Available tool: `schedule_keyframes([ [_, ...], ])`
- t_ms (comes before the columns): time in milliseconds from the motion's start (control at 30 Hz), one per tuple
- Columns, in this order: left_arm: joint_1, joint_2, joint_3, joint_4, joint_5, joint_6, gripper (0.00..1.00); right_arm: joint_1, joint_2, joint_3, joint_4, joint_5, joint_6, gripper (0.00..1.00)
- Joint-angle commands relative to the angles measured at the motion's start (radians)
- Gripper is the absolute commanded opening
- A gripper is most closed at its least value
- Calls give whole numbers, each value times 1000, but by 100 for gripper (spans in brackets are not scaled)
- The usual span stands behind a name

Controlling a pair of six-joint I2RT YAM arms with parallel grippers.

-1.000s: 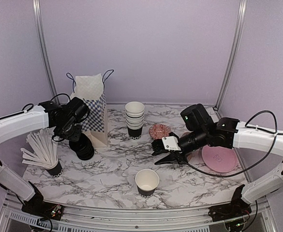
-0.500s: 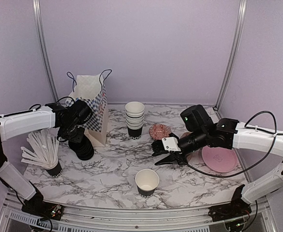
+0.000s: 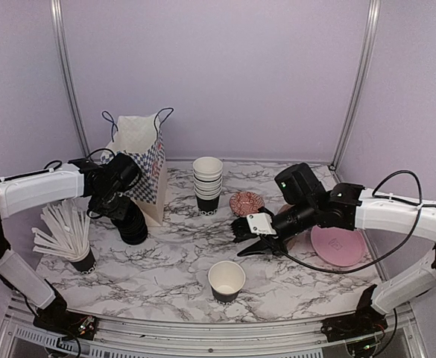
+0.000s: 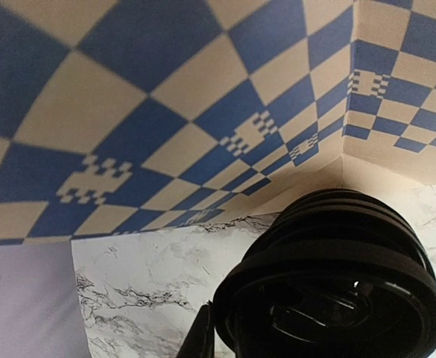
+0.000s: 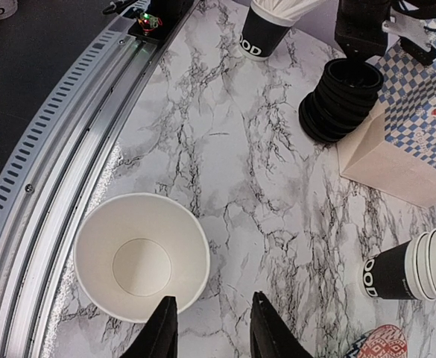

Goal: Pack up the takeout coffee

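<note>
The single small black paper cup (image 3: 226, 281) stands open, white inside, with no lid on it, near the table's front edge; it also shows in the right wrist view (image 5: 141, 255). My right gripper (image 3: 249, 237) is open and empty above the table, just behind and to the right of the cup, and it also shows in the right wrist view (image 5: 214, 332). My left gripper (image 3: 115, 203) is at the top of the stack of black lids (image 3: 132, 222) beside the checked bag (image 3: 139, 168). In the left wrist view one finger (image 4: 201, 339) lies against the top lid's edge (image 4: 337, 283); the other finger is hidden.
A tall stack of white-rimmed cups (image 3: 207, 185) stands mid-table. A cup of white straws (image 3: 67, 237) is at the left. A pink plate (image 3: 338, 245) lies at the right, and a red patterned item (image 3: 245, 201) lies behind my right gripper. The metal rail (image 5: 68, 142) runs along the front edge.
My left arm has come down a little, and the lid stack has shifted slightly with it. My right gripper has hardly moved.
</note>
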Motion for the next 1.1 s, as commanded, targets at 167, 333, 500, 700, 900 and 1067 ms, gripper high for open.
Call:
schedule_keyframes([
  [167,4,-57,19,-30,29,6,4,-4,6,17,13,-1,10,32],
  [333,3,-83,29,-51,50,4,1,-4,6,18,13,-1,10,32],
  [500,1,-121,41,-88,70,1,1,-5,6,20,11,-1,10,32],
  [700,-20,-162,34,-84,208,53,10,-5,11,23,10,-3,10,32],
  [900,-143,-149,10,-56,253,142,37,-5,17,36,1,-10,10,32],
  [1067,-152,-116,-4,-41,250,177,43,-5,16,36,-5,-15,10,32],
])
